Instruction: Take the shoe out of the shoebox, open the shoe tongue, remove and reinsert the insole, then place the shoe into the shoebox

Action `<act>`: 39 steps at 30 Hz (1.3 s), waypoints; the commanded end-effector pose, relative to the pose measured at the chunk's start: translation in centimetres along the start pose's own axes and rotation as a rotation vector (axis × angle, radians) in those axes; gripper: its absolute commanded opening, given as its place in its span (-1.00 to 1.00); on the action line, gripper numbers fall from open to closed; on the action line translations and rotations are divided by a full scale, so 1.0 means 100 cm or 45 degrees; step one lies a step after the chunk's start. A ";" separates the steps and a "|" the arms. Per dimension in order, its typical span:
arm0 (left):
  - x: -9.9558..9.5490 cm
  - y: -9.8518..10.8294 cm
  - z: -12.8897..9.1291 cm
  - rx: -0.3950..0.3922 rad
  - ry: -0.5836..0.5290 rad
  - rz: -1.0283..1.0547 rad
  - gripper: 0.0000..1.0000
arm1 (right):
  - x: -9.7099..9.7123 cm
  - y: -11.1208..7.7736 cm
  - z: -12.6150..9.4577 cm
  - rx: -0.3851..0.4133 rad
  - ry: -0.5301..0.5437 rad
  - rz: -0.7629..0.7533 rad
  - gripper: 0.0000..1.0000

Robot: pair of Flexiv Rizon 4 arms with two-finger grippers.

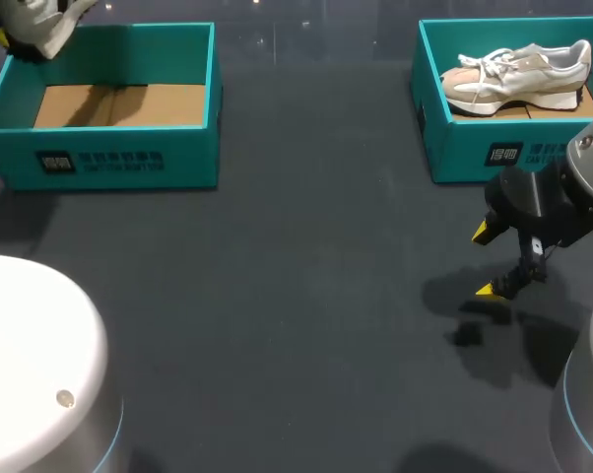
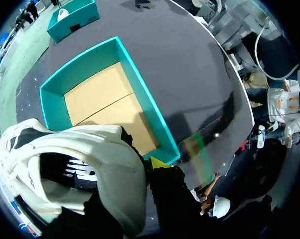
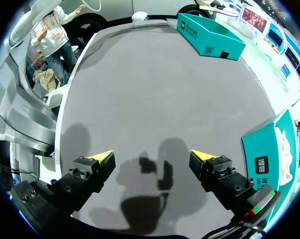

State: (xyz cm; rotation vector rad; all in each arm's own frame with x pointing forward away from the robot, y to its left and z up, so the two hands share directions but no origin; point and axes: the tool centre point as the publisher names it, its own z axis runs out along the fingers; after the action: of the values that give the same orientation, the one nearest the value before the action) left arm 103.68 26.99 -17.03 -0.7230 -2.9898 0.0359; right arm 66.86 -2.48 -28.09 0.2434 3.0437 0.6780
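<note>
Two teal shoeboxes [image 1: 109, 158] [image 1: 474, 150] on dark table [image 1: 296, 296], left gripper [image 2: 155, 167] grasping pale shoe [image 2: 90, 144], right gripper [image 3: 152, 157] released

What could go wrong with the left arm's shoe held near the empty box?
Only one yellow tip shows beside the held shoe; the left gripper may hold it shallowly, and it could drop outside the left box. The right gripper, open, is far across the table: no quick support.
</note>
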 end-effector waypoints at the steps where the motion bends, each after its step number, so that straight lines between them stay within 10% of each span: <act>1: 0.015 -0.007 0.002 -0.028 -0.122 0.047 -1.00 | 0.001 0.000 0.001 0.003 -0.004 0.000 1.00; 7: 0.015 -0.007 0.002 -0.028 -0.122 0.047 -1.00 | 0.001 0.000 0.001 0.003 -0.004 0.000 1.00; 18: 0.000 0.040 0.000 0.074 0.098 1.033 -1.00 | 0.001 0.000 0.001 0.003 -0.004 0.000 1.00; 30: 0.000 0.040 0.000 0.074 0.098 1.033 -1.00 | 0.001 0.000 0.001 0.003 -0.004 0.000 1.00; 39: -0.018 0.048 0.007 -0.184 0.231 1.310 -1.00 | 0.001 0.000 0.001 0.003 -0.004 0.000 1.00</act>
State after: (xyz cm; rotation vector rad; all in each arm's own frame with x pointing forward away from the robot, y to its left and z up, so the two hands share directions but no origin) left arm 107.40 30.98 -17.56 -1.9927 -2.2313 -0.0549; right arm 66.86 -2.49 -28.10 0.2437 3.0437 0.6779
